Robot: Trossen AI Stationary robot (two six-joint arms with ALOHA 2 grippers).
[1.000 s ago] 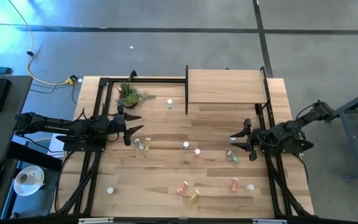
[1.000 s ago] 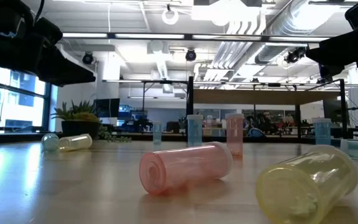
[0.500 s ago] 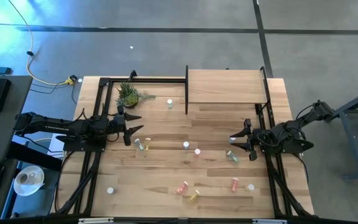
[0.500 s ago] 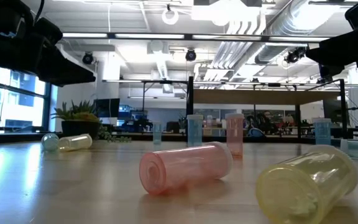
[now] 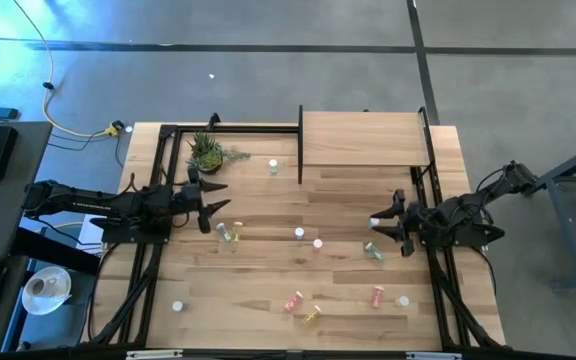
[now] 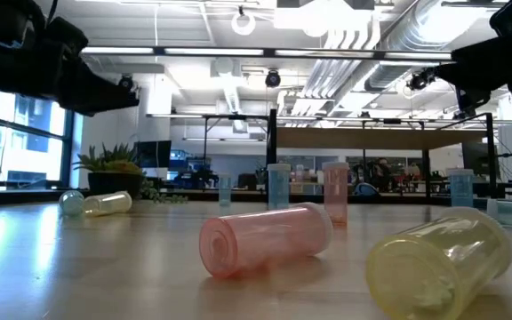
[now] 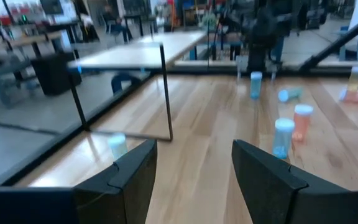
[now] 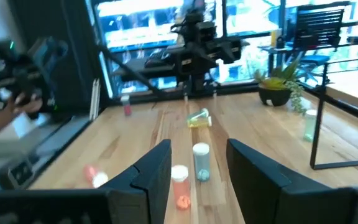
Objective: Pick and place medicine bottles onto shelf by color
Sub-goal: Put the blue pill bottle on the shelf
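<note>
Several small white-capped bottles are scattered on the plank tabletop. A teal one (image 5: 273,166) stands near the plant, and a yellow one (image 5: 226,233) lies beside my left gripper. Two (image 5: 299,234) (image 5: 317,244) stand mid-table and a teal one (image 5: 373,251) lies beside my right gripper. An orange-red one (image 6: 265,240) and a yellow one (image 6: 438,258) lie near the front edge. The shelf (image 5: 363,138) stands at the far edge on its black frame. My left gripper (image 5: 213,205) (image 7: 194,180) and my right gripper (image 5: 378,228) (image 8: 197,180) hover open and empty above the table, facing each other.
A small potted plant (image 5: 208,152) stands at the far left, next to the shelf's black frame (image 5: 299,140). More bottles (image 5: 377,296) (image 5: 403,300) (image 5: 177,307) lie or stand near the front edge. Bare planks lie between the grippers and the shelf.
In the low view both arms have risen a little. Both grippers stay open and no bottle has moved.
</note>
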